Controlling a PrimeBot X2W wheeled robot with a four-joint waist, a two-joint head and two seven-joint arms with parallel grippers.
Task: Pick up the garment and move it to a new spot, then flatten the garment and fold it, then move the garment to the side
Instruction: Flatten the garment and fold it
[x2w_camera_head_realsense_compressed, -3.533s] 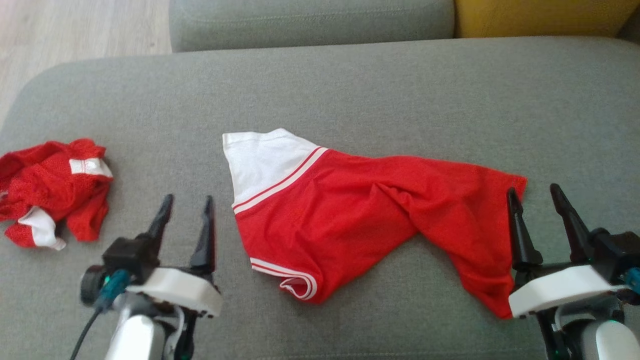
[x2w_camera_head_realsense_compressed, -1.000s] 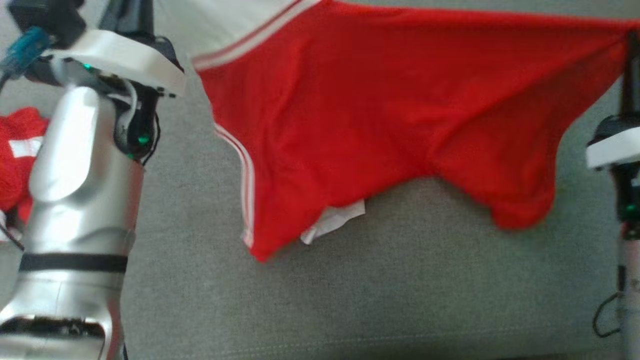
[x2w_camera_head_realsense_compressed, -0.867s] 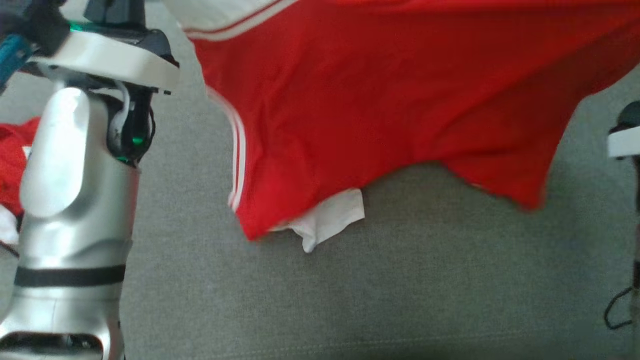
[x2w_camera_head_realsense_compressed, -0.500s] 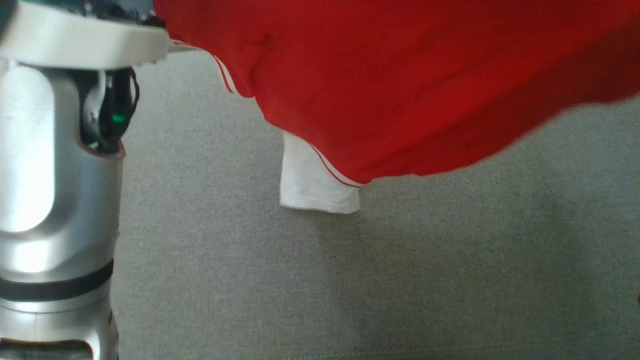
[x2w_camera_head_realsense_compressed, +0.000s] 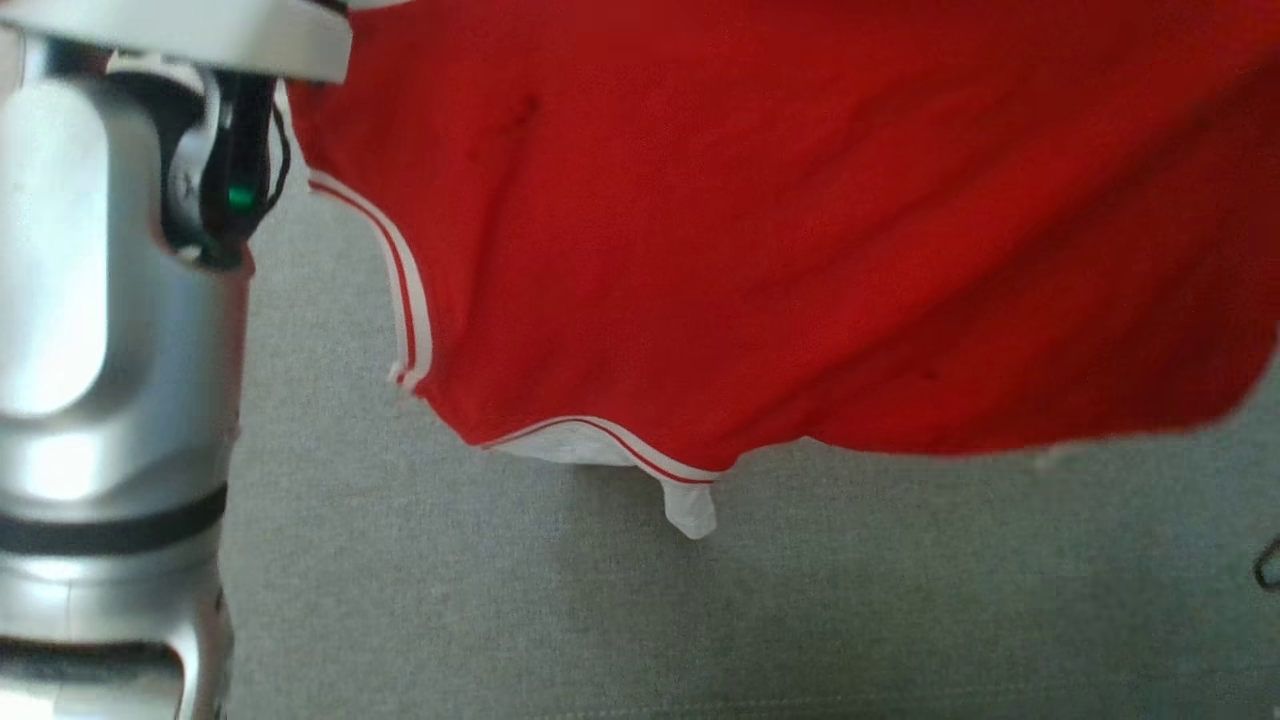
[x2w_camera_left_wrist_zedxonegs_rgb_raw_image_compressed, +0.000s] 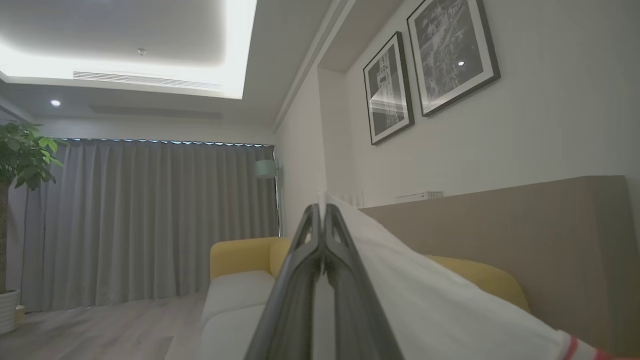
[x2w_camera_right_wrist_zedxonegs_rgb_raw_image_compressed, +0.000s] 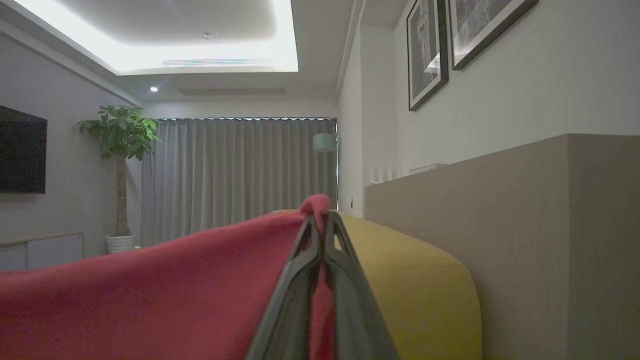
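Garment hangs spread above the grey sofa cushion — a red jersey with white sleeves and striped trim. Its lowest white corner dangles near the cushion; I cannot tell whether it touches. My left gripper is clenched on a white sleeve edge — my right gripper is clamped on a red corner.

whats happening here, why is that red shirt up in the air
The robot is holding a red jersey with white trim, spread between its two arms above the grey sofa cushion. The left tool is shut on the jersey's white part, and the right tool on a red corner. The jersey hangs in the air and has not yet been laid down, flattened or folded.
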